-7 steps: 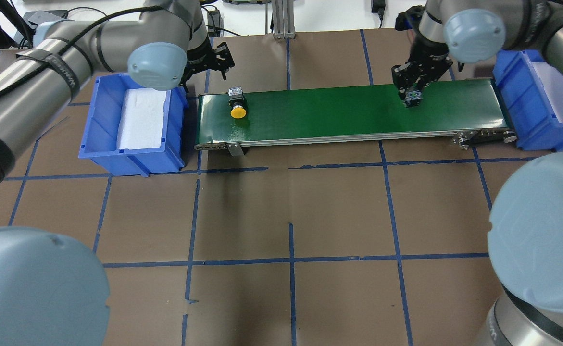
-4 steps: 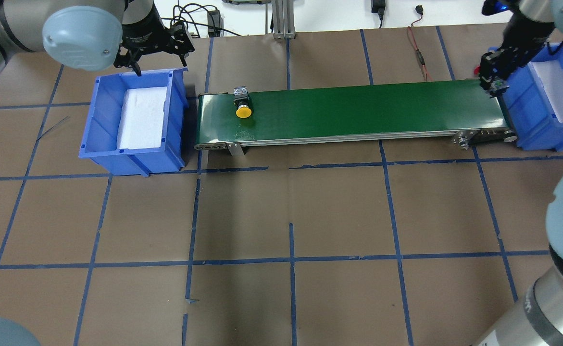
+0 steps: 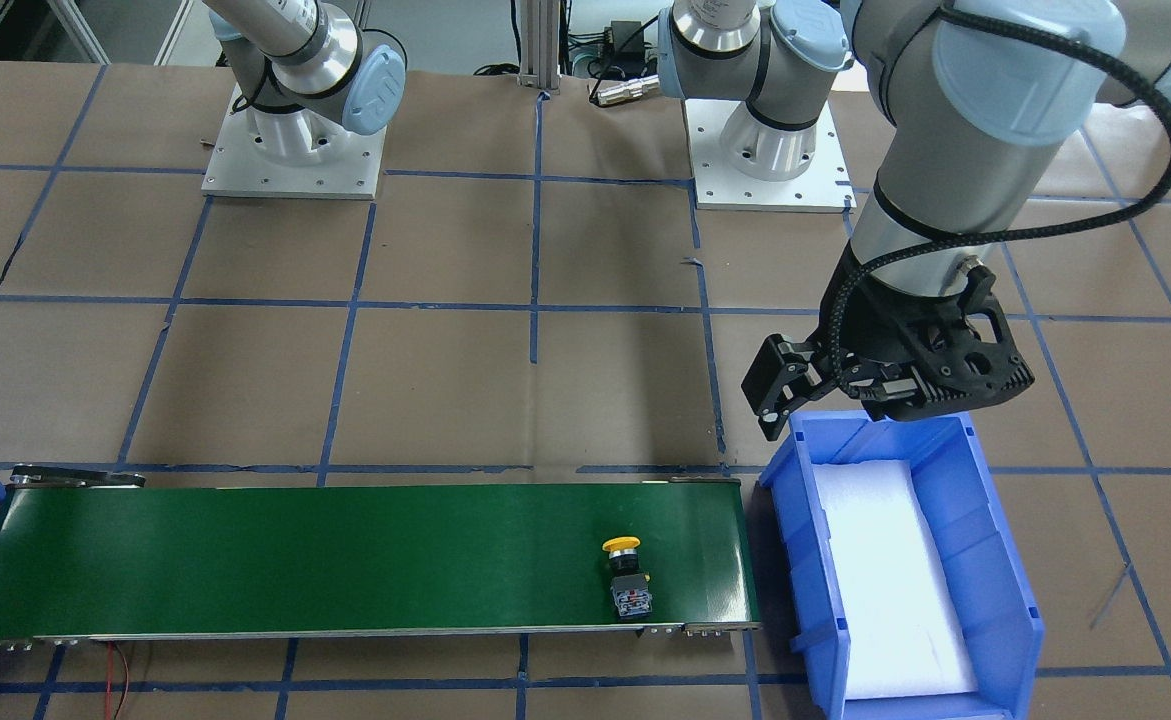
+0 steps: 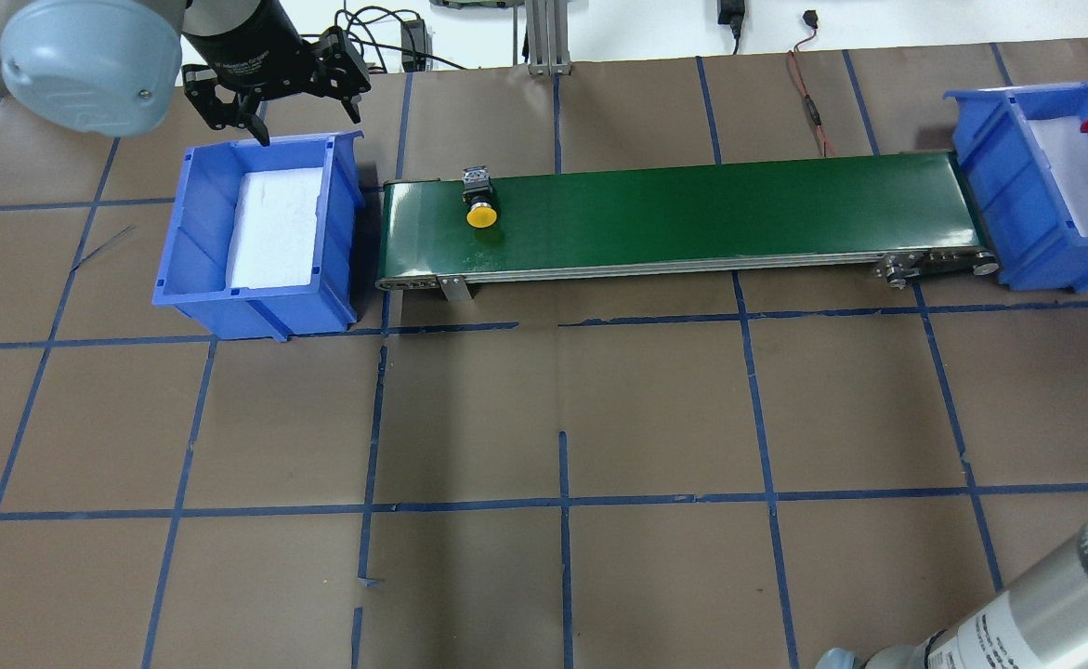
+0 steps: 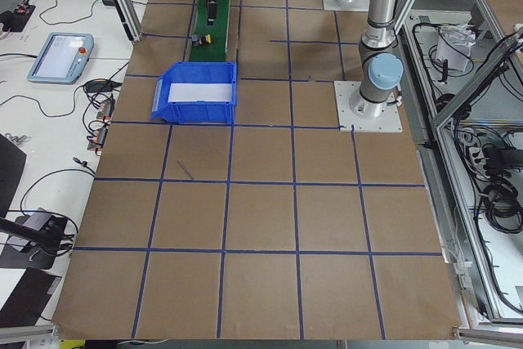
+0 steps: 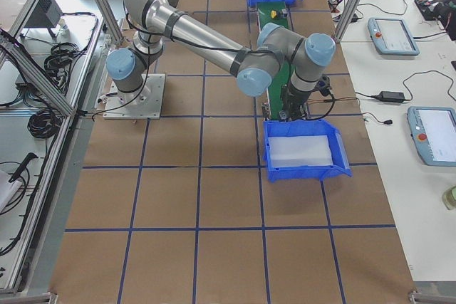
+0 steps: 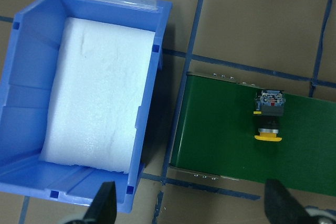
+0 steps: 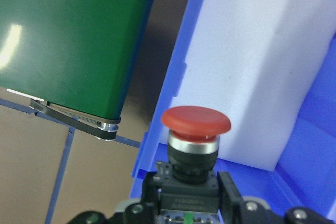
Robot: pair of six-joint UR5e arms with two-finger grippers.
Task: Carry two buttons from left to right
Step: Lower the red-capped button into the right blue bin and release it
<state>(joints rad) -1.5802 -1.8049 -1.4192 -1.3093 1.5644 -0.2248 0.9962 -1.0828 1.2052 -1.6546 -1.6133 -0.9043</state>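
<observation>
My right gripper (image 8: 190,199) is clamped on the red button (image 8: 195,121) at the bottom of its wrist view, over the blue bin (image 8: 310,145). Farther off, the yellow button (image 4: 480,206) lies on the green belt (image 4: 692,214), upper left overhead. The left gripper (image 7: 191,204) gapes empty beyond it, and its wrist lettering (image 4: 239,63) is unreadable.

Bright, even overhead light covers the table (image 4: 562,390); shadows are soft and short. The foam (image 4: 274,228) is nearly washed out white. A pale glare patch sits on the belt (image 8: 63,40) in the right wrist view, where the red button (image 8: 195,120) is sharp. The left fingers (image 7: 105,205) are dark blurs at their view's bottom edge. In the side views, far things are small and coarse.
</observation>
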